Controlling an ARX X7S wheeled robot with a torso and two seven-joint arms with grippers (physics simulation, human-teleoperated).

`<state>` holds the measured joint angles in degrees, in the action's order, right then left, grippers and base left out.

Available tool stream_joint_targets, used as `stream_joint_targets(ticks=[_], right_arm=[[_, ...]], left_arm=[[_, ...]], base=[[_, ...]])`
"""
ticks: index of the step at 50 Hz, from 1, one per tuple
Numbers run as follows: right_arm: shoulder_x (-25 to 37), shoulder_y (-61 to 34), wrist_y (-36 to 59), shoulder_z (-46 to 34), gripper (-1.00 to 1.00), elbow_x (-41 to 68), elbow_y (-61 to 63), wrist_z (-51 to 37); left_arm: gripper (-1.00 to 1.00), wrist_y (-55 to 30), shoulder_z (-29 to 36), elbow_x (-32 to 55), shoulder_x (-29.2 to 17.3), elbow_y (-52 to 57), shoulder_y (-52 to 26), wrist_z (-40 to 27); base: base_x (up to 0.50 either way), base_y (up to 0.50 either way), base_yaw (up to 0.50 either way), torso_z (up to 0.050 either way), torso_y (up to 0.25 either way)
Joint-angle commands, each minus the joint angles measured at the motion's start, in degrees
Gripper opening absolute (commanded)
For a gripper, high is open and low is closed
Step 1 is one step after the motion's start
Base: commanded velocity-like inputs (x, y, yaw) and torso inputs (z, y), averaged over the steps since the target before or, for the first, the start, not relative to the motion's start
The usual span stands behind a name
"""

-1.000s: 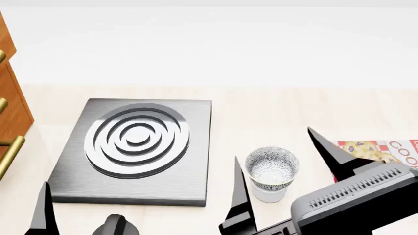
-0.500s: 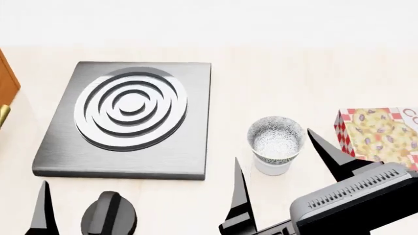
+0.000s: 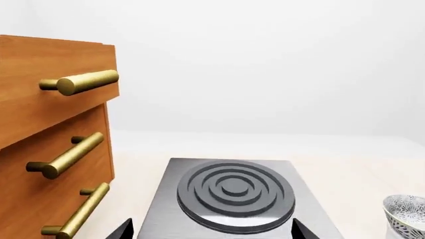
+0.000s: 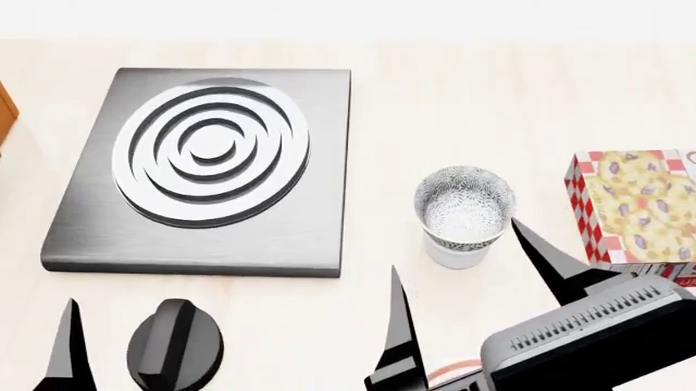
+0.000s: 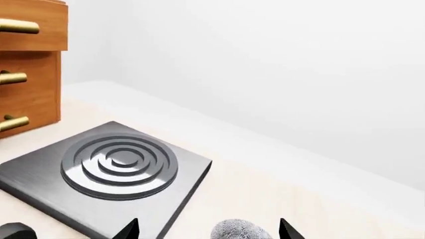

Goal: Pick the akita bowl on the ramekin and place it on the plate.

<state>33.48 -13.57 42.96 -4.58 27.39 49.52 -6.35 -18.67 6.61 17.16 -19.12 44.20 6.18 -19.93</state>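
Speckled akita bowl [image 4: 464, 204], pale inside, atop ramekin [image 4: 455, 253]

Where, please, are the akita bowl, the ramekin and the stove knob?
akita bowl [image 4: 464, 204], head view, pale inside.
ramekin [image 4: 455, 256], head view, white side wall below the bowl.
stove knob [image 4: 174, 345], head view, raised grip.

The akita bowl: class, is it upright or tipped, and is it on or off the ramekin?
Upright and on. The akita bowl shows its round open mouth to the head camera, seated in the white ramekin beneath.
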Motion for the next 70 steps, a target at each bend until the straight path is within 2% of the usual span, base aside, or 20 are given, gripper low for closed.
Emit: stream_joint_targets(ticks=[1, 11, 22, 23, 25, 38, 40, 47, 59, 64, 70], right_arm=[[0.2, 0.3, -0.4, -0.2, 1.00, -0.2, -0.1, -0.1], [0.3, 0.3, -0.6, -0.4, 1.00, -0.1, -0.3, -0.3], [0.4, 0.6, -1.3, -0.7, 1.00, -0.4, -0.8, -0.3], [0.4, 0.5, -1.2, -0.6, 1.00, -0.3, -0.8, -0.4], [0.5, 0.6, -1.3, -0.7, 1.00, -0.3, -0.7, -0.4], [0.8, 0.5, -1.1, -0.5, 1.00, 0.0, -0.5, -0.6], [0.9, 0.4, -0.8, -0.5, 1.00, 0.2, -0.3, -0.7], [1.7, -1.0, 0.9, -0.3, 1.00, 1.1, 0.6, -0.8], [5.8, -17.7, 12.1, -5.7, 1.00, 3.4, -2.3, 3.3], [6.7, -27.3, 16.4, -11.5, 1.00, 3.3, -7.5, 7.6], [6.1, -36.2, 16.7, -18.7, 1.00, 1.9, -16.5, 14.4]], left_arm=[[1.00, -0.1, 0.0, 0.8, -0.2, 0.0, -0.1, -0.2], [1.00, -0.2, 1.1, -1.2, -0.6, -0.2, -0.2, -1.0], [1.00, 0.7, 1.4, -1.7, -0.8, -0.2, -0.1, -1.4], [1.00, 2.2, -0.4, 3.5, -0.1, -0.6, 0.4, 0.3], [1.00, 2.0, 0.2, 0.7, -0.4, -0.1, 0.3, -0.7], [1.00, 2.5, -0.1, 2.8, -0.5, -0.7, 0.4, -0.3], [1.00, 1.9, 0.7, 0.6, -0.7, -0.9, -0.2, -1.2], [1.00, 2.7, 0.7, 1.3, -0.4, -2.0, -0.7, -0.9], [1.00, 2.3, 0.9, 2.1, -0.7, -1.7, 0.0, -1.0], [1.00, 2.5, 0.9, 2.3, -0.9, -1.5, 0.4, -1.0], [1.00, 2.2, 0.9, 3.3, -1.1, -1.8, 0.5, -0.7]], base=[[0.00, 0.00, 0.00, 0.050, 0.000], [0.00, 0.00, 0.00, 0.048, -0.040], [0.00, 0.00, 0.00, 0.002, -0.250], [0.00, 0.00, 0.00, 0.000, -0.092], [0.00, 0.00, 0.00, 0.000, 0.000], [0.00, 0.00, 0.00, 0.000, 0.058], [0.00, 0.00, 0.00, 0.000, 0.125], [0.00, 0.00, 0.00, 0.000, 0.000], [0.00, 0.00, 0.00, 0.000, 0.000], [0.00, 0.00, 0.00, 0.000, 0.000], [0.00, 0.00, 0.00, 0.000, 0.000]])
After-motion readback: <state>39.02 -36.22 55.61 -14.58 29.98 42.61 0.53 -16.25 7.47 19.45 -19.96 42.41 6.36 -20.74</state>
